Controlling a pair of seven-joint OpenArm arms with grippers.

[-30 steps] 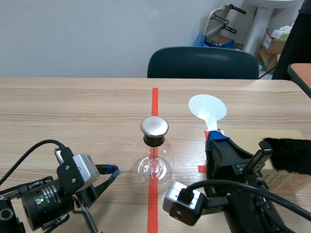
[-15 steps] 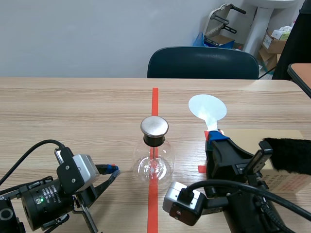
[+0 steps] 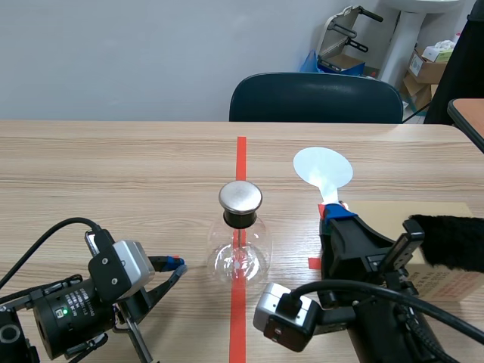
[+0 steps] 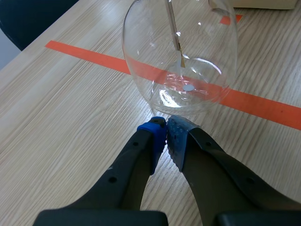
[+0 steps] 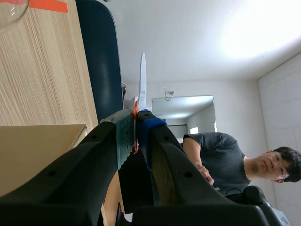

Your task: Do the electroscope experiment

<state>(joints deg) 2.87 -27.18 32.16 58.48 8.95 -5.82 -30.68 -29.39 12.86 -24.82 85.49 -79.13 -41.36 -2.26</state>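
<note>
Black arms [image 3: 363,249], blue-padded jaws

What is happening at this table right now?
The right gripper is shut on the handle of a flat white round paddle, beside the clear glass flask electroscope with a metal cap, which stands on the orange-red tape line. The left gripper is shut on nothing, tips just short of the flask's base.

Office-like lab room: wooden table [image 3: 113,166], dark blue chair [image 3: 314,98], cardboard boxes [image 3: 427,68] in the far corner.
</note>
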